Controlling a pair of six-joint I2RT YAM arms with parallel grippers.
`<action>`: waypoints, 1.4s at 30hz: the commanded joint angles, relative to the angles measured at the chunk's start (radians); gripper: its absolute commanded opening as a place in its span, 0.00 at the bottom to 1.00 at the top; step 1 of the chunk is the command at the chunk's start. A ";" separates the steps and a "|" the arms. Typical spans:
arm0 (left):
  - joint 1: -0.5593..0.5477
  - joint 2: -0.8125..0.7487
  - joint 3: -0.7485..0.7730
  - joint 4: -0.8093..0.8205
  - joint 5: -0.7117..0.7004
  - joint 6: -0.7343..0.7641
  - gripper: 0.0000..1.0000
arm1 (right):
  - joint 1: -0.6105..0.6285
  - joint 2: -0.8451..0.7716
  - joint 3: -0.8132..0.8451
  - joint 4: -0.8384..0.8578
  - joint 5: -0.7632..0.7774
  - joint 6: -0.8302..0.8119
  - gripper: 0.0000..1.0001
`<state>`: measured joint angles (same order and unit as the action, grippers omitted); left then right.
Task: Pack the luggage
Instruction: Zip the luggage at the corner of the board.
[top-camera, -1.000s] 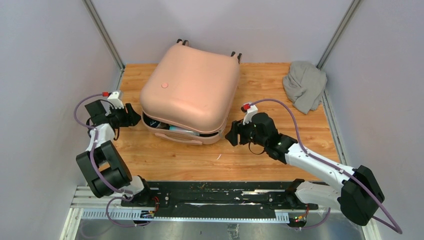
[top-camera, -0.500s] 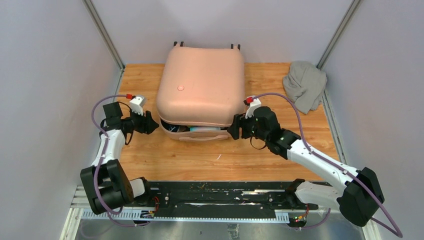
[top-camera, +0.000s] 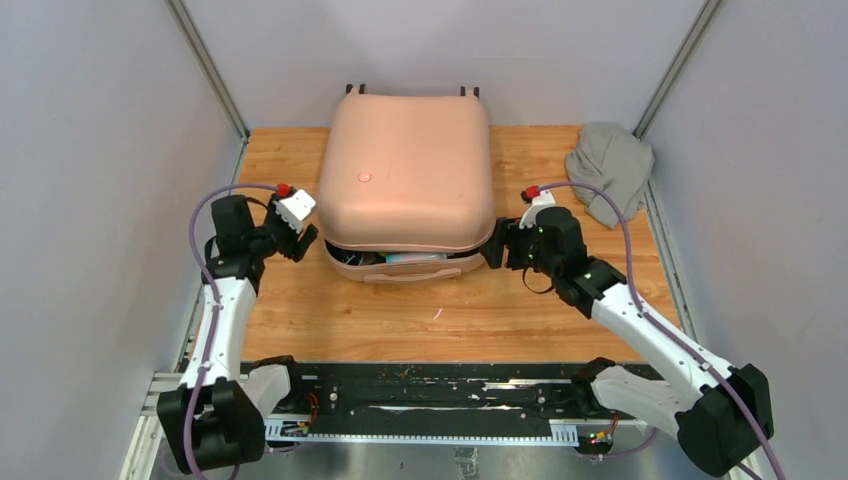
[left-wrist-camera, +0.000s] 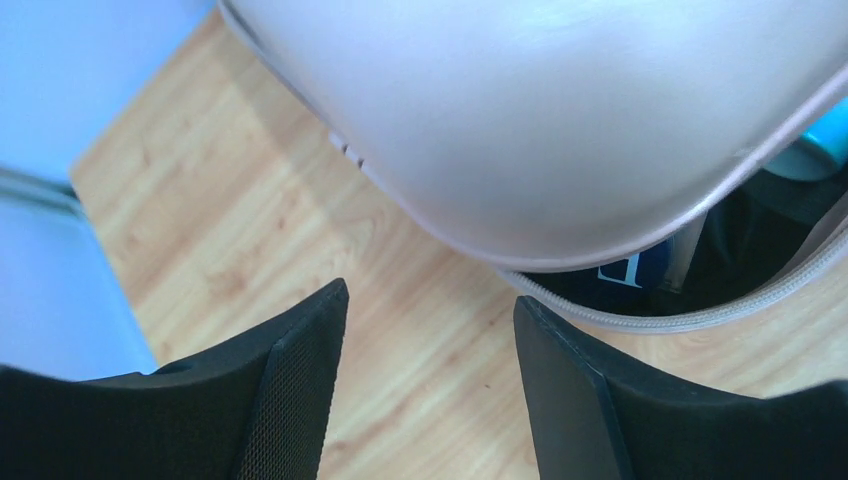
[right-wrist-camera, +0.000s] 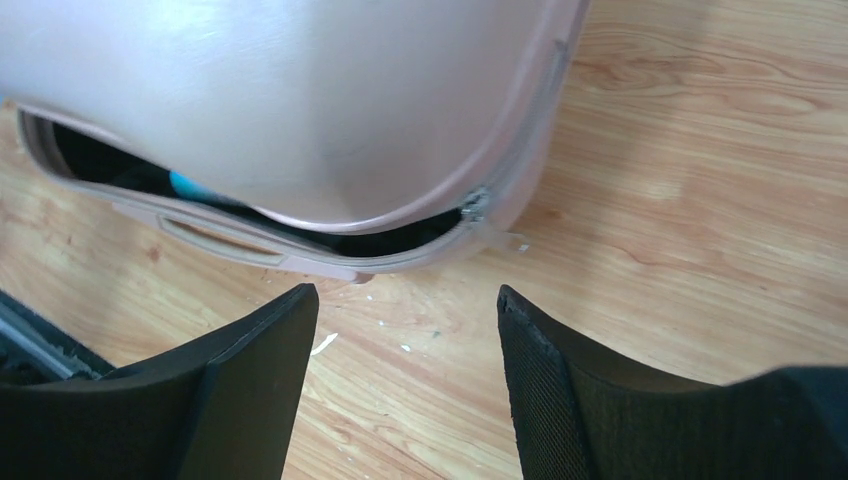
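Two robot arms flank the pale pink luggage (top-camera: 405, 170), which lies flat toward the back of a wooden table (top-camera: 560, 300) with its black wheels (top-camera: 352, 88) against the rear wall and a small round emblem (top-camera: 364, 177) on the upper shell. The lid is down but not zipped. A gap along the near edge shows dark lining and a turquoise item (right-wrist-camera: 190, 186) inside, and a zipper pull (right-wrist-camera: 478, 205) hangs at the near right corner.

The left gripper (top-camera: 308, 240) sits just beside the case's near left corner. Its wrist camera shows the two black fingers spread wide, with only bare wood and the curve of the shell between them, and nothing pinched.

The right gripper (top-camera: 492, 247) mirrors it at the near right corner. Its fingers also stand apart and hold nothing, pointing at the gap between the two shells.

From these views I cannot tell whether either fingertip touches the case.

A crumpled grey cloth (top-camera: 608, 170) lies at the table's far right corner, well apart from the case and both arms.
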<state>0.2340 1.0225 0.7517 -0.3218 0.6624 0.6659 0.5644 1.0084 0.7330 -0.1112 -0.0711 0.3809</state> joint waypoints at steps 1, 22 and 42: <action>-0.100 -0.062 -0.062 0.070 -0.133 0.212 0.68 | -0.081 -0.044 -0.025 -0.075 -0.038 0.031 0.70; -0.411 -0.414 -0.315 0.239 -0.134 0.886 1.00 | -0.247 0.103 -0.081 0.102 -0.292 -0.184 0.71; -0.502 -0.162 -0.161 0.123 -0.181 0.907 1.00 | -0.312 0.077 -0.083 0.134 -0.371 -0.124 0.70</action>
<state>-0.2470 0.8078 0.5137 -0.1295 0.4858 1.6379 0.2768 1.1076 0.6624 -0.0040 -0.4057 0.2371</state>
